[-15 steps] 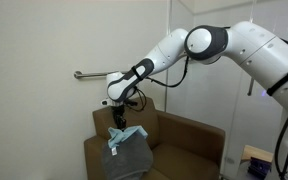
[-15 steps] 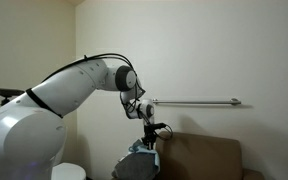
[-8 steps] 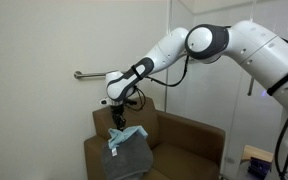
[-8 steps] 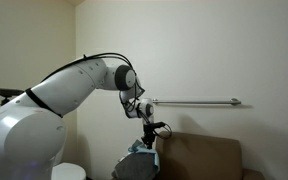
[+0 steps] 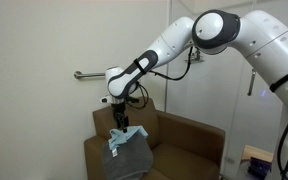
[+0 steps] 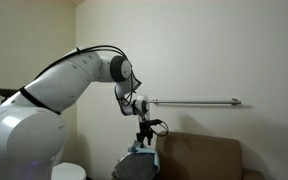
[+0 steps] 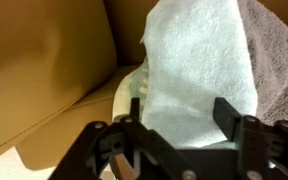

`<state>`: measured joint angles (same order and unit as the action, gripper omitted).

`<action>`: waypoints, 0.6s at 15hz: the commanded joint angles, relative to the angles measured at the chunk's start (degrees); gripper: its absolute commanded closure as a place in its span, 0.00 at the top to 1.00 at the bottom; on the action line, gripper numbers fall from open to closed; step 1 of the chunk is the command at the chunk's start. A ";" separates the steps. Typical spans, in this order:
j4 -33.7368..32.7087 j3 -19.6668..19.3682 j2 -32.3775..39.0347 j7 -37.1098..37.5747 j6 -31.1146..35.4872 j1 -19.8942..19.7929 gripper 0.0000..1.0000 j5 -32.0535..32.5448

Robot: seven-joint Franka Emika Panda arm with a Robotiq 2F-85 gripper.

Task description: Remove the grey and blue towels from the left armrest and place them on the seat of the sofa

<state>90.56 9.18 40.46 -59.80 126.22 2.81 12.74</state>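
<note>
A grey towel (image 5: 130, 158) hangs over the sofa's armrest, with a light blue towel (image 5: 125, 133) lying on top of it. Both show in both exterior views; the blue towel (image 6: 144, 146) sits just under the fingers. In the wrist view the blue towel (image 7: 199, 70) looks pale and fills the space between the fingers, with the grey towel (image 7: 276, 60) at the right edge. My gripper (image 5: 119, 122) hangs straight down over the armrest, open, its fingertips (image 7: 182, 112) on either side of the blue towel. It holds nothing.
The brown sofa (image 5: 184, 140) stands against a white wall; its seat (image 7: 44, 80) lies beside the armrest. A metal grab bar (image 6: 199, 102) runs along the wall behind the arm. A white bin (image 6: 69, 172) stands by the sofa.
The arm has shifted and raised the gripper slightly away from the blue towel. The towels have not moved.
</note>
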 commanded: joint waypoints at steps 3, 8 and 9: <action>12.57 -0.67 -9.26 5.55 3.62 -0.09 1.00 -0.32; 13.37 0.75 -7.73 4.84 6.04 0.18 1.00 -1.44; 13.50 0.35 -7.29 7.07 7.81 0.84 1.00 -1.29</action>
<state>101.67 9.67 33.57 -55.77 129.55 2.96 12.20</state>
